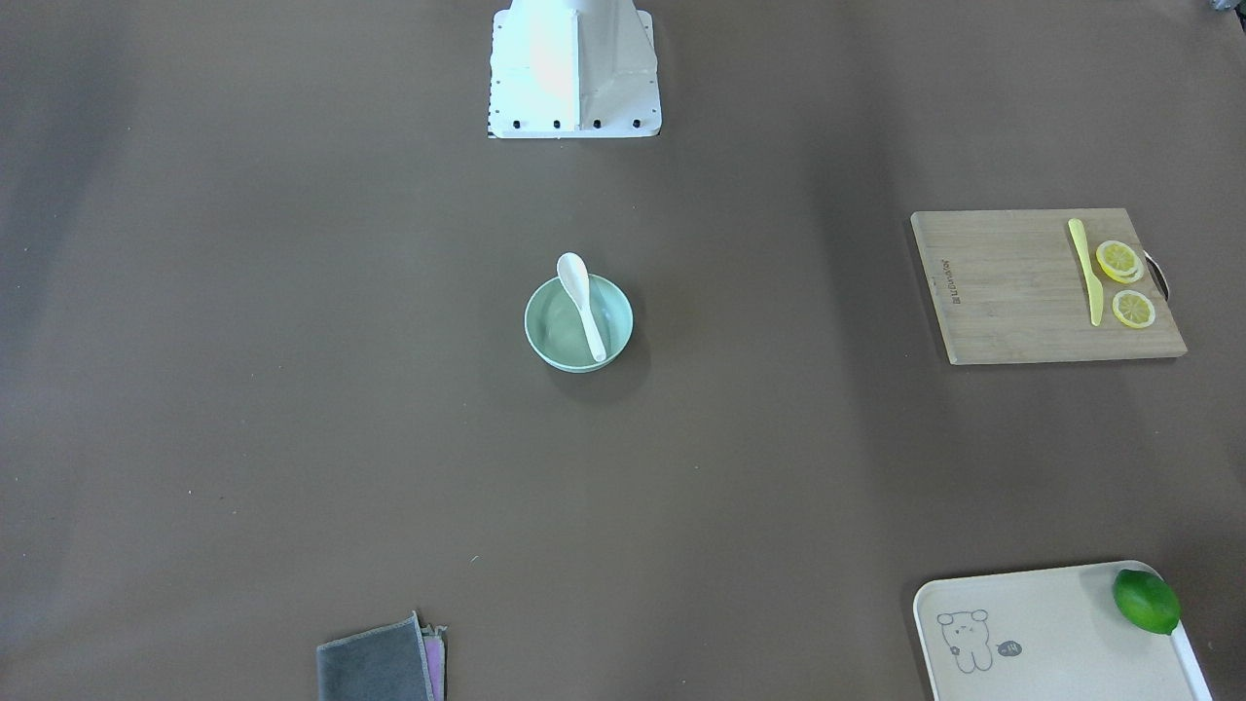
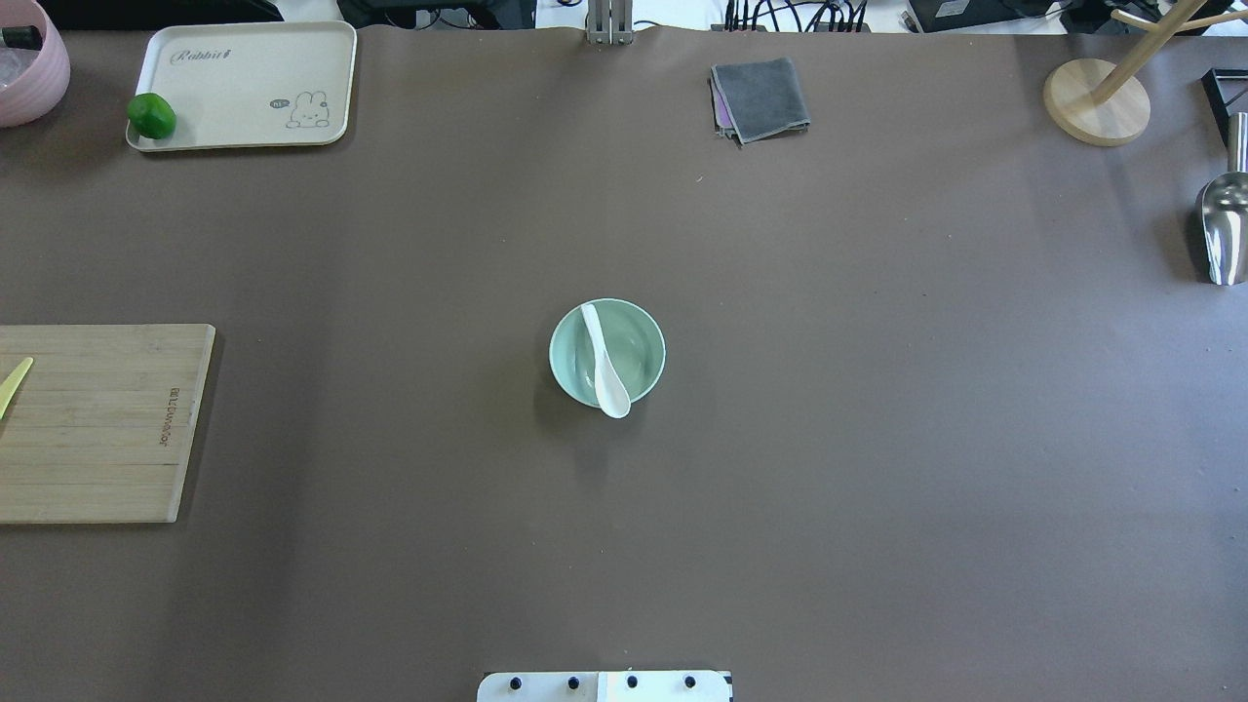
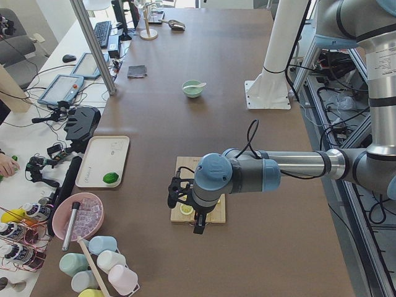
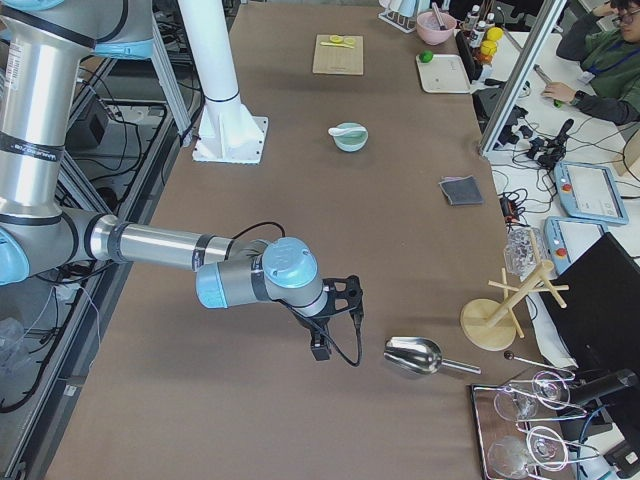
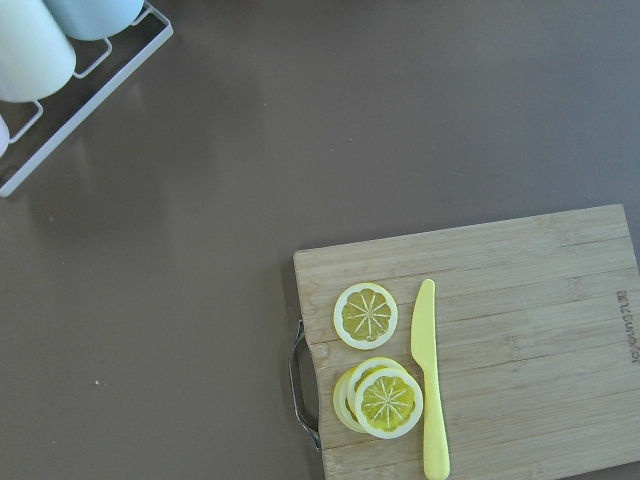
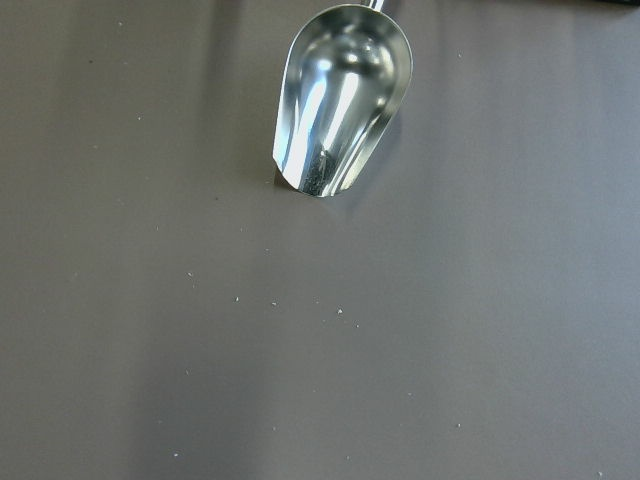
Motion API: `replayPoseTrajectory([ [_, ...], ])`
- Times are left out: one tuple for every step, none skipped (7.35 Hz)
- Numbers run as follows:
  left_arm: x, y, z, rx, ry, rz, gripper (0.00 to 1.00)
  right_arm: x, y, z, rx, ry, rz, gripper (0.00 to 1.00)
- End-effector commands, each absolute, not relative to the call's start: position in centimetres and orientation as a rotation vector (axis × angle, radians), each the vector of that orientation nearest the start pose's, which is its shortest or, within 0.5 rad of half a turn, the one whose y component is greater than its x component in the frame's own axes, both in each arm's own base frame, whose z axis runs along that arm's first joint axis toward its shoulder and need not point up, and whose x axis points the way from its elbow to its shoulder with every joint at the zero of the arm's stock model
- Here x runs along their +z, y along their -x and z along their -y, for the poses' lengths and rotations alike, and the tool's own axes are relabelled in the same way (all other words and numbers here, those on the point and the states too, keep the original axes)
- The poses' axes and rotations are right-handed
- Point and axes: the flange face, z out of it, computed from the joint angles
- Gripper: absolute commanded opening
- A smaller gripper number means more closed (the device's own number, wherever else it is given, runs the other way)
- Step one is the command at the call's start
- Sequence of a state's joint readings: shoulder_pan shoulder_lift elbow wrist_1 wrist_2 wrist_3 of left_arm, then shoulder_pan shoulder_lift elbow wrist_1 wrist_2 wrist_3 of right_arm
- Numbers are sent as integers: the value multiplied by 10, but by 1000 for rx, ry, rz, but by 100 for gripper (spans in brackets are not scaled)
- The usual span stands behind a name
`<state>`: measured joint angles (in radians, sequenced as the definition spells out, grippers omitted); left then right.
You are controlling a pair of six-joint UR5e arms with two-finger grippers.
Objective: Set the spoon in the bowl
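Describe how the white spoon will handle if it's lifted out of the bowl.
The spoon looks glossy and hard, so it is probably stiff but slippery in the jaws. It lies across the bowl, scoop overhanging the rim, so a nudge could tip it out. The small bowl may slide too.

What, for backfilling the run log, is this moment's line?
spoon in bowl, head over rim | left end effector over cutting board | right end effector by metal scoop

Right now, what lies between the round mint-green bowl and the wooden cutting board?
Nothing; the overhead view shows only bare brown table between bowl and board.
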<state>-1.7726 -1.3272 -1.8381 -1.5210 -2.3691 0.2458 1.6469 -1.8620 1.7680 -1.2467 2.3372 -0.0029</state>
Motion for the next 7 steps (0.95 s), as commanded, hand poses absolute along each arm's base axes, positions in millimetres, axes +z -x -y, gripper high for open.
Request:
replayPoseTrajectory([
  [636, 142, 367, 37, -153, -736, 98, 644, -109, 377, 54, -257, 762, 100],
  [637, 142, 367, 37, -153, -736, 98, 620, -113, 388, 94, -209, 765, 100],
  [638, 142, 367, 36, -152, -736, 98, 591, -108, 395, 89, -154, 758, 100],
  [640, 141, 367, 36, -147, -737, 98, 572, -100, 384, 64, -127, 755, 100],
  [641, 141, 367, 35, -146, -738, 98, 601, -103, 361, -67, -121, 648, 100],
  [641, 141, 367, 35, -146, -738, 98, 611, -106, 354, -133, -119, 599, 100],
  [641, 141, 367, 35, -146, -738, 98, 623, -106, 351, -122, -91, 609, 100],
])
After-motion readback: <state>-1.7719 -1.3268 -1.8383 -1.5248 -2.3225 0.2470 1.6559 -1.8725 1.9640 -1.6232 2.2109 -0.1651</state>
